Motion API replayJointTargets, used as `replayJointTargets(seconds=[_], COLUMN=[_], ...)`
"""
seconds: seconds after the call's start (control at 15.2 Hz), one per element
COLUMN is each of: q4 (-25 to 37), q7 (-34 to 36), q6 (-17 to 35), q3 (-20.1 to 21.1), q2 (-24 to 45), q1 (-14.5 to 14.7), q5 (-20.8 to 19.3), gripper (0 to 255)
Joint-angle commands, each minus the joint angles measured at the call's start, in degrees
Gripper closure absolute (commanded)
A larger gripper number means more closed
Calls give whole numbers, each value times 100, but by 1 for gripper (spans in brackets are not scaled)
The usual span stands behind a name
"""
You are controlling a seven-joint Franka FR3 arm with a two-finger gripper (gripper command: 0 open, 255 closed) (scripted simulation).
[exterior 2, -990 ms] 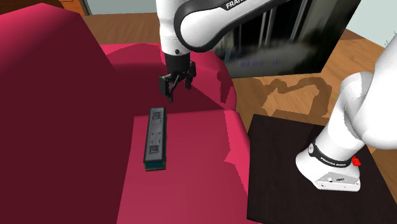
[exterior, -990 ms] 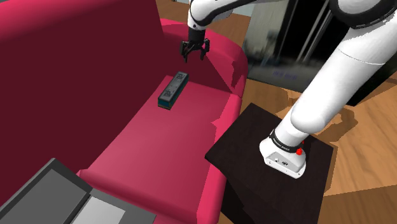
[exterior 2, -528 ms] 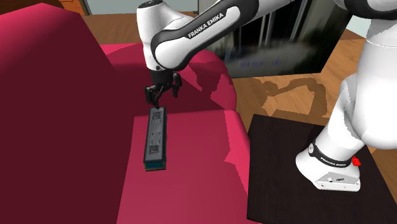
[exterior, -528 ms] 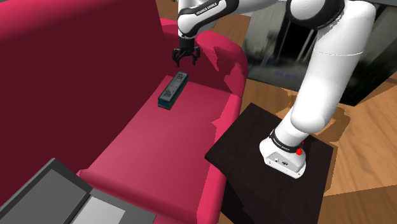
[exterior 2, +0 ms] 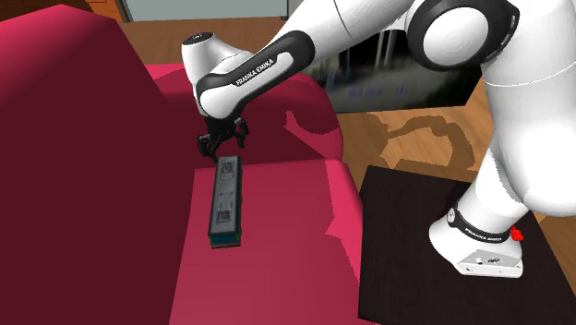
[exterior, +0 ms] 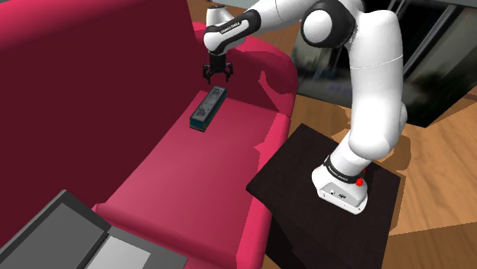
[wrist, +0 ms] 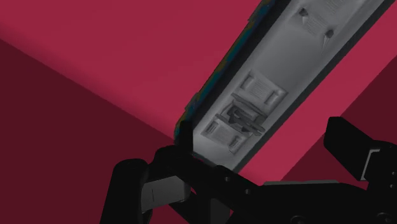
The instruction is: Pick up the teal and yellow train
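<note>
Black two-finger gripper (exterior: 216,75), fingers spread apart, is hovering over one end of the long grey-topped, teal-sided train (exterior: 208,108) lying flat on the crimson sofa seat (exterior: 191,176). I am judging it rigid, light, and best pinched across its narrow width.

Long grey-topped, teal-edged train (wrist: 280,83): far end cut by the wrist view's edge, near end hidden behind black two-finger gripper (wrist: 261,159). Dark grey flat slab (exterior: 65,229): cut off at the shoulder view's lower-left corner.
</note>
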Motion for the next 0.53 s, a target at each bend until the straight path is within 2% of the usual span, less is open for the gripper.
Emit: replayJointTargets(seconds=[0.0, 0.46], q4=[512, 445], q7=[85, 95], q6=[-109, 256], q3=[-38, -39], q2=[428, 727], q1=[-1, -2], q5=[-3, -6], gripper=[0, 0])
